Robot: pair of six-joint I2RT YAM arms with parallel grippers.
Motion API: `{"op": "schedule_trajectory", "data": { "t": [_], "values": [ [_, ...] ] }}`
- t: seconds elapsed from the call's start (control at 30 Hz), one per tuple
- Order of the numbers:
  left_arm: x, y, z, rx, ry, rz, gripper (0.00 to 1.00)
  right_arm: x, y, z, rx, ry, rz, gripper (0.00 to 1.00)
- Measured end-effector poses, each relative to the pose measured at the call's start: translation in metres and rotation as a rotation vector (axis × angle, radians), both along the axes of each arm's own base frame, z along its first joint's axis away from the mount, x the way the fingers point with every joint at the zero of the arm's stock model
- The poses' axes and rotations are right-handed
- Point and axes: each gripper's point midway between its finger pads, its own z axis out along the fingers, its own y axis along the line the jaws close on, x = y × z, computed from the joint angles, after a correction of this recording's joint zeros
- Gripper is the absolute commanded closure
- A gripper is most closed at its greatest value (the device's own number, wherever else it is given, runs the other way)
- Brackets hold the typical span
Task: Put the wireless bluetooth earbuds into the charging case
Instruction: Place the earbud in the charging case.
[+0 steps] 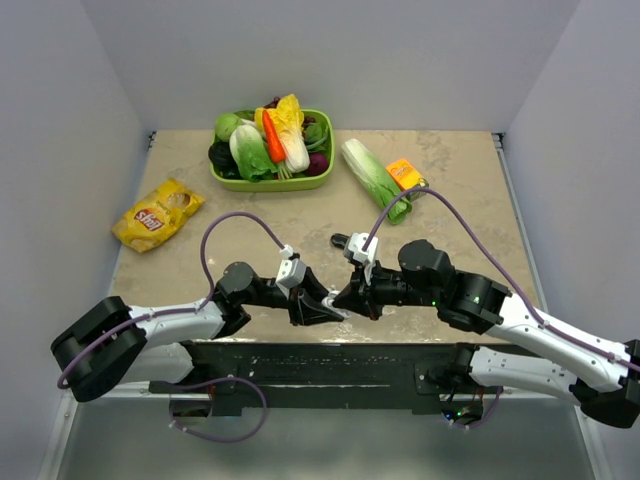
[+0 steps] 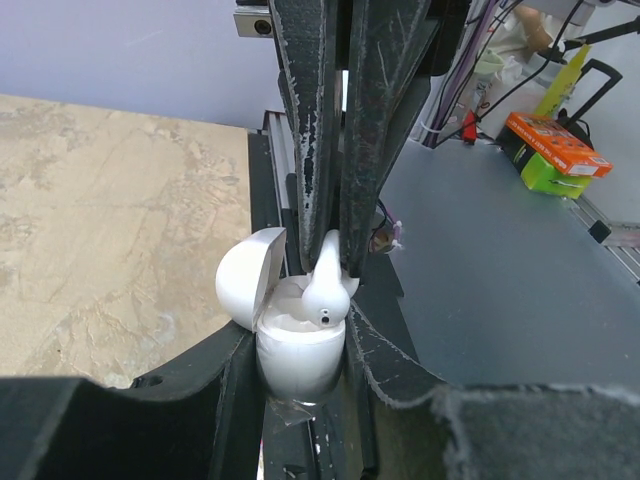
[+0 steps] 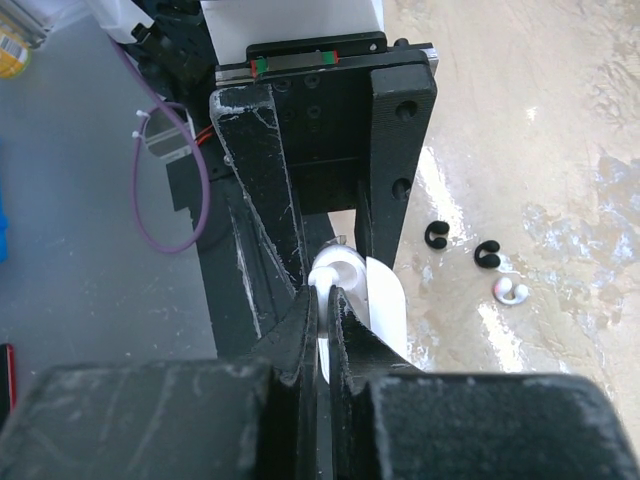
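Two hands meet at the near counter (image 1: pixel 460 210) edge: left hand (image 1: pixel 318 312) clamps the open charging case (image 2: pixel 300 360), right hand (image 1: pixel 352 298) pinches a white earbud (image 2: pixel 325 295) at its mouth. Just beyond lie two black earbuds (image 3: pixel 435 235) and a loose white earbud (image 3: pixel 512 291); farther back, chips bag (image 1: pixel 157 214) and vegetable-filled green basket (image 1: pixel 270 184).

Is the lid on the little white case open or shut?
Open. The charging case has its lid flipped back, and a white earbud pokes into the uncovered top.
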Motion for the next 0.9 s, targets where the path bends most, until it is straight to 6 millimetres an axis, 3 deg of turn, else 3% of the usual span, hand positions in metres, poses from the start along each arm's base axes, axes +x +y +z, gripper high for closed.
{"op": "schedule_trajectory", "data": {
  "t": [0.67, 0.77, 0.9],
  "values": [
    [0.005, 0.001, 0.01, -0.031, -0.015, 0.04, 1.0, 0.009, 0.001, 0.002, 0.0, -0.043, -0.058, 1.0],
    [0.006, 0.001, 0.011, -0.036, -0.016, 0.049, 1.0, 0.009, 0.002, 0.002, 0.002, -0.044, -0.062, 0.81],
    [0.008, 0.0, 0.012, -0.043, -0.016, 0.063, 1.0, 0.009, 0.002, 0.002, 0.006, -0.035, -0.07, 0.71]
  ]
}}
